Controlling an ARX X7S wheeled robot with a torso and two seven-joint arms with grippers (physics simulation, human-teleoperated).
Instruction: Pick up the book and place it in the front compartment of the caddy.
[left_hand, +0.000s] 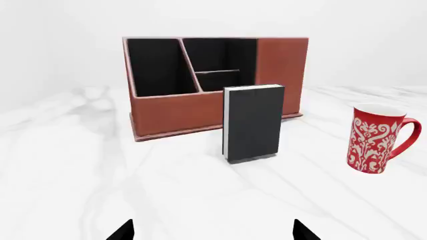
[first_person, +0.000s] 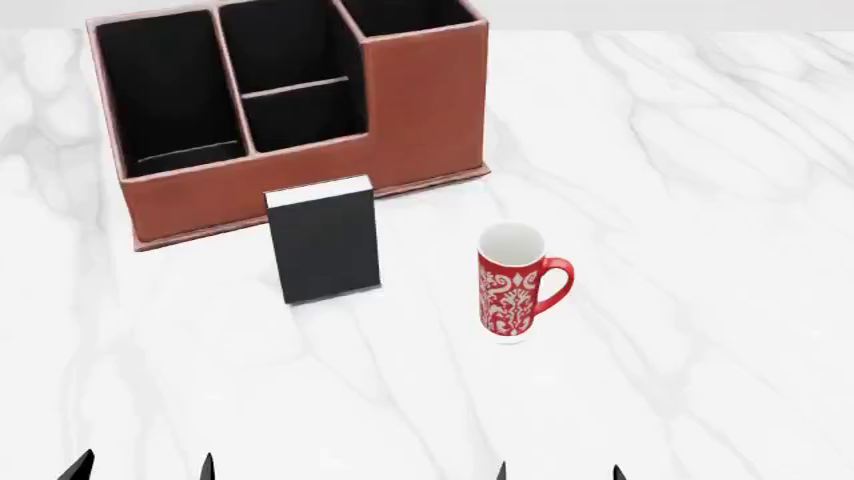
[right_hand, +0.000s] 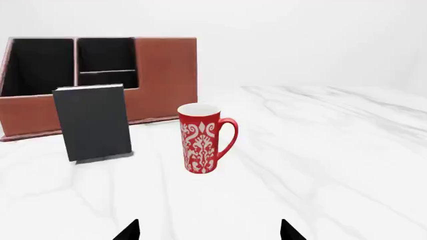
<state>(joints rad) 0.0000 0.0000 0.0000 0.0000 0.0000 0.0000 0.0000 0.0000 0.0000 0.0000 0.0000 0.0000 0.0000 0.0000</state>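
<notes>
- The book (first_person: 324, 250) stands upright on the desk (first_person: 694, 200), just before the caddy (first_person: 427, 110).
- Left end effector (first_person: 144, 468) and right end effector (first_person: 558, 472) both spread wide, empty.

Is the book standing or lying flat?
Standing: the book is upright on its bottom edge on the table, in front of the caddy.

office desk | leather caddy (first_person: 400, 120) | mug (first_person: 514, 285) | marble top (first_person: 694, 200)

Red patterned mug (first_person: 515, 281) stands upright on white marble table (first_person: 694, 200), seemingly empty
</notes>
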